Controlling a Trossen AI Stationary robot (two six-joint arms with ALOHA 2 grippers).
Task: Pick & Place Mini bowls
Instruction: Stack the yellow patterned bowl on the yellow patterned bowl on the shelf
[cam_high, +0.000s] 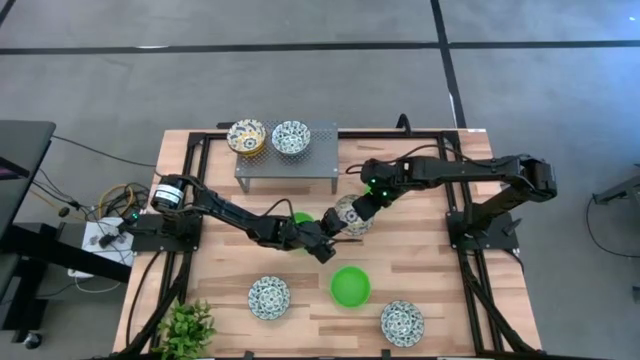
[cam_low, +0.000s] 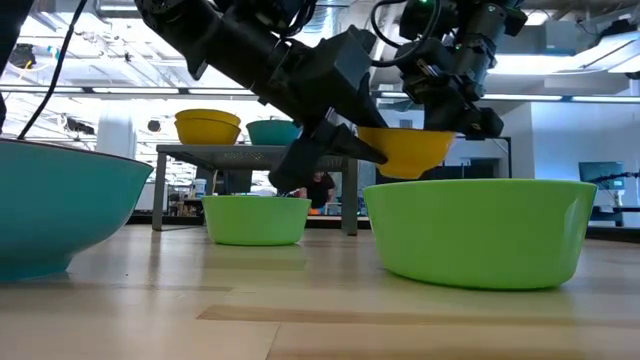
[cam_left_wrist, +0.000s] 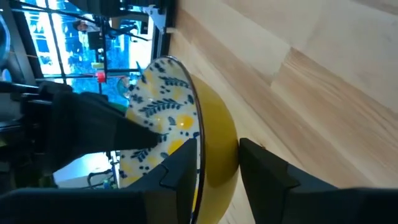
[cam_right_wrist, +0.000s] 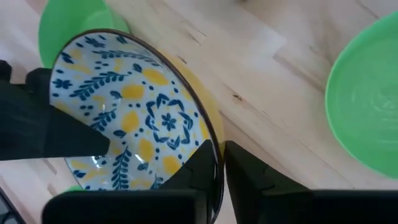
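A yellow-cream patterned mini bowl (cam_high: 350, 216) hangs in the air near the table's middle, between both grippers. My left gripper (cam_high: 330, 240) reaches it from the left and my right gripper (cam_high: 363, 205) from the right; each is shut on its rim. One green bowl (cam_high: 301, 218) sits on the table just left of it, half under my left arm. Another green bowl (cam_high: 350, 285) and two blue-and-white bowls (cam_high: 268, 297) (cam_high: 401, 321) stand nearer the front edge. On the grey stand (cam_high: 287, 170) rest stacked yellow bowls (cam_high: 246, 137) and a blue-and-white bowl (cam_high: 291, 137). My left gripper (cam_left_wrist: 214, 168) pinches the bowl's rim (cam_left_wrist: 198, 140), one finger (cam_left_wrist: 180, 171) inside the bowl and one (cam_left_wrist: 267, 177) against its yellow outer wall. It comes slanting from the table's left. The bowl (cam_low: 405, 148) is lifted clear of the table. My right gripper (cam_right_wrist: 221, 165) pinches the rim (cam_right_wrist: 214, 140) on the opposite side, one finger (cam_right_wrist: 199, 165) inside on the patterned surface and one (cam_right_wrist: 249, 174) outside. It comes slanting down from the table's right.
A small green plant (cam_high: 185, 325) stands at the near left corner. The stand occupies the far middle of the table. Bare wood lies on the right side and between the front bowls. In the low view a teal bowl (cam_low: 60, 205) and a green bowl (cam_low: 480, 230) loom close.
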